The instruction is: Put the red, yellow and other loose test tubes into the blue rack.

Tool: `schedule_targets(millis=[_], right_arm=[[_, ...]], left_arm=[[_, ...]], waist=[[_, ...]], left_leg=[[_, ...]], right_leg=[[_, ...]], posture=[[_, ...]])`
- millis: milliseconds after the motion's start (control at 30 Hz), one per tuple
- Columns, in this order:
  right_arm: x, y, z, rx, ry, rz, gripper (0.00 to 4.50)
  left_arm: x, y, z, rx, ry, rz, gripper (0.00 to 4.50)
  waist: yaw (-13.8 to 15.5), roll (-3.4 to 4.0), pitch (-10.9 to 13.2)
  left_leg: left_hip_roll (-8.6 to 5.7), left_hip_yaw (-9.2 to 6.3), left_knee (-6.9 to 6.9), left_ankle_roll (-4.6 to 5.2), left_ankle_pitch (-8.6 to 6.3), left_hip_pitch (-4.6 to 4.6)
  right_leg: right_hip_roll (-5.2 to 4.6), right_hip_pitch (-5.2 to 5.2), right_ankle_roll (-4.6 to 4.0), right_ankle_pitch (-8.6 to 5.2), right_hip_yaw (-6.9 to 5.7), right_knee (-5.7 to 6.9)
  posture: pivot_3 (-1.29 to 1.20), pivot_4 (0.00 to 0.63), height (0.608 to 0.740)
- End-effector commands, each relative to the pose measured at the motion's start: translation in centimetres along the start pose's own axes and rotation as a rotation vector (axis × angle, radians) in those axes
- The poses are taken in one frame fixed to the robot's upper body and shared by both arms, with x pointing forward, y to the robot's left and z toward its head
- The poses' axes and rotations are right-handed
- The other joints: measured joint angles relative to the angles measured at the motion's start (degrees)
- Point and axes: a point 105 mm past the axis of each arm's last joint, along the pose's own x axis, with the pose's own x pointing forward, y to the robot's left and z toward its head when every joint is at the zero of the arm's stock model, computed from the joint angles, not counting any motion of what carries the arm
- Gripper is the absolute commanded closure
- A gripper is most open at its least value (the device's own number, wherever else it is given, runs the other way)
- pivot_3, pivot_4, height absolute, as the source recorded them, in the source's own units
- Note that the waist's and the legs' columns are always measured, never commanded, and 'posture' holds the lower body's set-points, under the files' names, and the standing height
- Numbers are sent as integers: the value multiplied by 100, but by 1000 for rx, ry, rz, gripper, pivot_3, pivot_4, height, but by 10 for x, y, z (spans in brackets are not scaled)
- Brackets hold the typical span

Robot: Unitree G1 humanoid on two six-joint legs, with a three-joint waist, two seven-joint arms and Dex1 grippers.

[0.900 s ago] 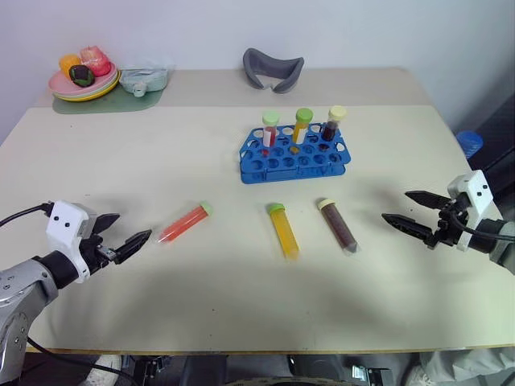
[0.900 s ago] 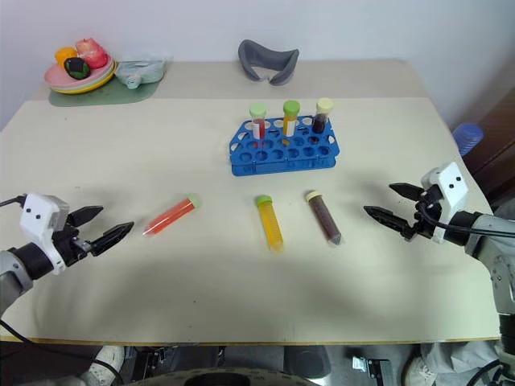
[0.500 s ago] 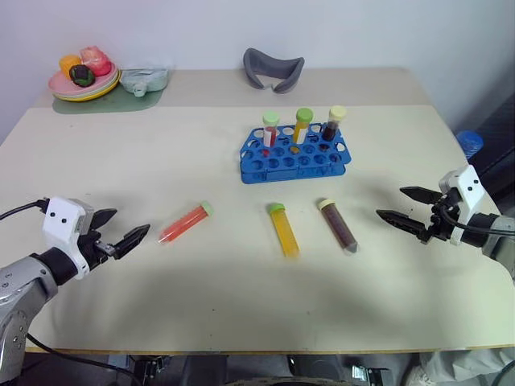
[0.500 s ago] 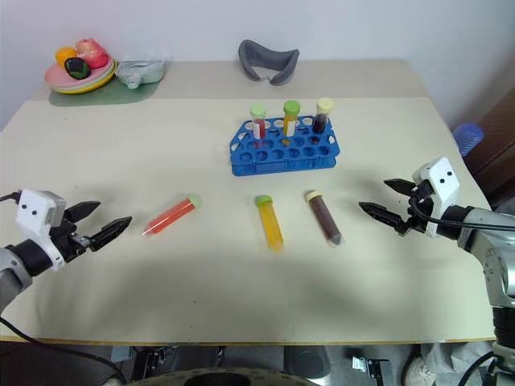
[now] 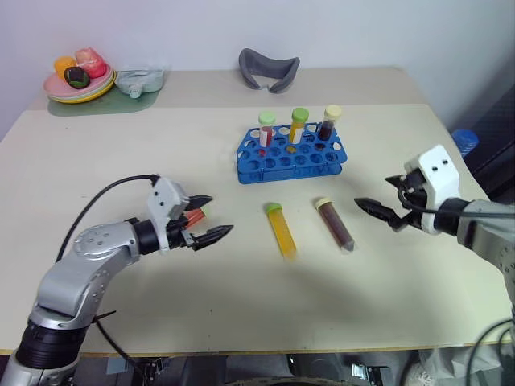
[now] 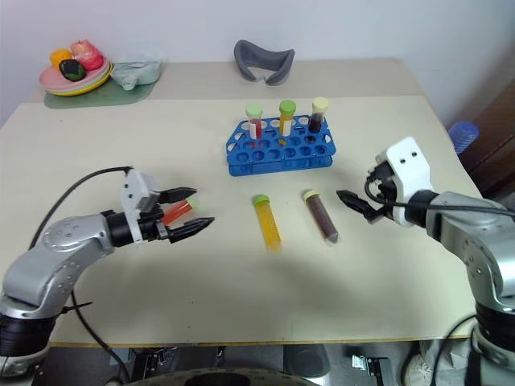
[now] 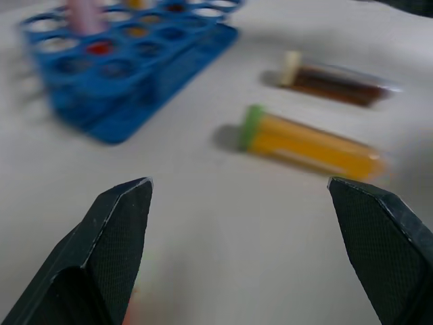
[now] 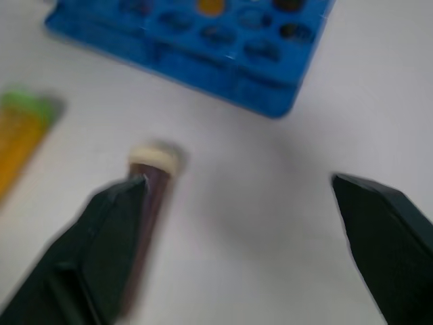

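The blue rack (image 5: 290, 154) stands at mid-table with three capped tubes upright in its back row. Two loose tubes lie in front of it: a yellow one with a green cap (image 5: 282, 229) and a dark brown one with a cream cap (image 5: 334, 224). The red tube (image 5: 193, 215) lies further left, mostly hidden by my left gripper (image 5: 216, 215), whose open fingers sit either side of it. Whether they touch it I cannot tell. My right gripper (image 5: 374, 193) is open, just right of the brown tube (image 8: 152, 183), with nothing between its fingers.
At the back left are a plate of fruit (image 5: 76, 76) and a teal item (image 5: 141, 78) on a green mat. A grey curved object (image 5: 268, 68) lies at the back centre. The table's right edge is close behind my right arm.
My left arm has swung in to the right, so its open gripper now sits over the red tube. My right gripper has moved left toward the brown tube. No tube has moved.
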Motion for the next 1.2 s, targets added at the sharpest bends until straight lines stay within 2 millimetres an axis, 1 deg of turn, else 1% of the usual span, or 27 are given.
schedule_targets(millis=[33, 133, 233, 400, 467, 567, 633, 833, 1100, 1167, 1200], right_arm=[[12, 15, -6, 30, 92, -41, 85], [22, 24, -10, 34, 128, -45, 85], [29, 30, -14, 46, 192, -22, 85], [35, 41, -10, 41, 296, 27, 85], [36, 42, -10, 49, 343, 26, 85], [39, 42, -18, 116, 450, -14, 85], [43, 42, -20, 133, 489, -40, 85], [58, 46, -22, 135, 549, -61, 85], [64, 45, -25, 157, 579, -85, 85], [65, 46, -25, 164, 580, -80, 596], [65, 46, -25, 166, 579, -78, 855]], left_arm=[[14, -6, 1, 42, -18, -68, 236], [23, -10, -1, 62, -20, -116, 236], [29, -11, -1, 66, -37, -133, 236], [33, -15, 0, 65, -57, -137, 236], [35, -20, 0, 65, -60, -140, 236], [35, -26, 0, 61, -66, -127, 236], [34, -28, 1, 56, -71, -114, 236], [31, -27, -2, 42, -77, -79, 236], [28, -26, -10, 35, -76, -62, 236], [27, -26, -12, 36, -75, -61, 0], [27, -26, -13, 37, -75, -61, 0]], waist=[[37, 0, 0], [75, 0, 0], [68, 0, 0], [7, 1, 0], [2, 1, 0], [26, 0, 0], [30, 0, 1], [21, 0, -1], [18, 0, -6], [13, 1, -7], [17, 2, -7]], left_leg=[[0, -2, 1, 0, 0, -2], [-2, -2, 0, 0, 0, -23], [-4, -2, 15, 1, 0, -73], [-2, -3, 16, 2, 1, -76], [-1, -3, 15, 3, 1, -75], [-1, -5, 19, 4, 1, -84], [-2, -5, 20, 5, 1, -89], [-1, -6, 19, 5, 1, -90], [0, -7, 20, 5, 1, -89], [1, -7, 20, 5, 1, -88], [1, -7, 20, 5, 1, -87]], right_leg=[[0, -2, 0, 0, -1, 0], [-5, -14, 1, -1, -5, -6], [-10, -54, 3, 0, -7, -4], [-6, -63, 2, 1, -8, 7], [-5, -65, 2, 1, -6, 10], [-8, -67, 2, 1, -8, 6], [-8, -70, 3, 1, -8, 3], [-5, -78, 2, 1, -7, 9], [-2, -78, 1, 2, -7, 11], [-1, -78, 0, 2, -7, 11], [0, -78, 0, 2, -6, 12]], posture=[[0, 150, 740], [0, 150, 740], [0, 150, 740], [0, 150, 740], [0, 150, 740], [0, 150, 740], [0, 150, 740], [0, 150, 740], [0, 150, 740], [0, 150, 740], [0, 150, 740]])
